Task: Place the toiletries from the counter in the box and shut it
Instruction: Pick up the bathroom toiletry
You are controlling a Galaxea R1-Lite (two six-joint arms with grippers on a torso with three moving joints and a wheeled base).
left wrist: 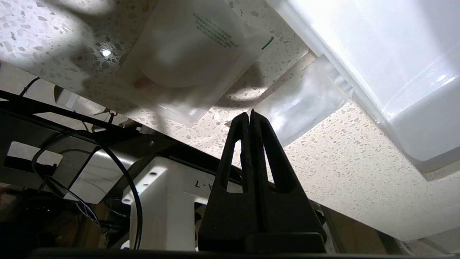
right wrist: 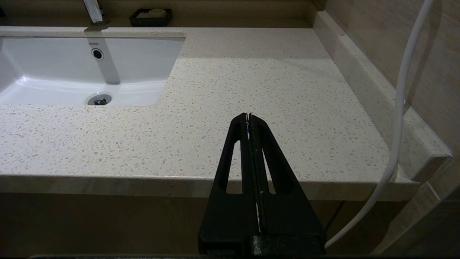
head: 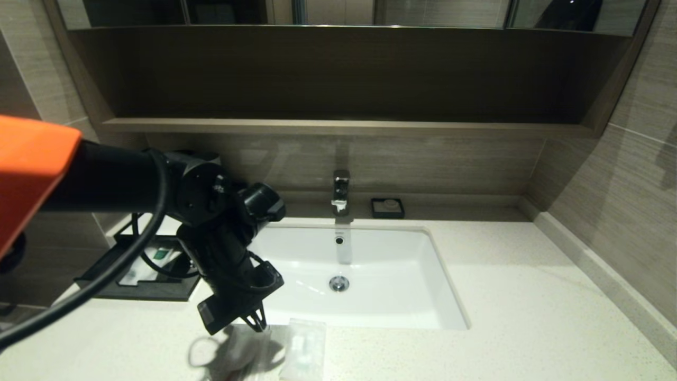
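Speckled table (head: 529,296) held two flat packets (left wrist: 194,54) just beyond the left gripper (left wrist: 249,115), whose jaws were pressed together empty and probably needed opening first.

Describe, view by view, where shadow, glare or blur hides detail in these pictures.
Head view: left gripper shadows the packets. Left wrist view: glare washes out the sink; nearest packet is blurred. Right wrist view: evenly lit counter.

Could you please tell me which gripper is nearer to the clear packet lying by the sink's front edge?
Left. The left gripper hangs shut right beside the clear packet; the right gripper sits shut off the counter's front edge.
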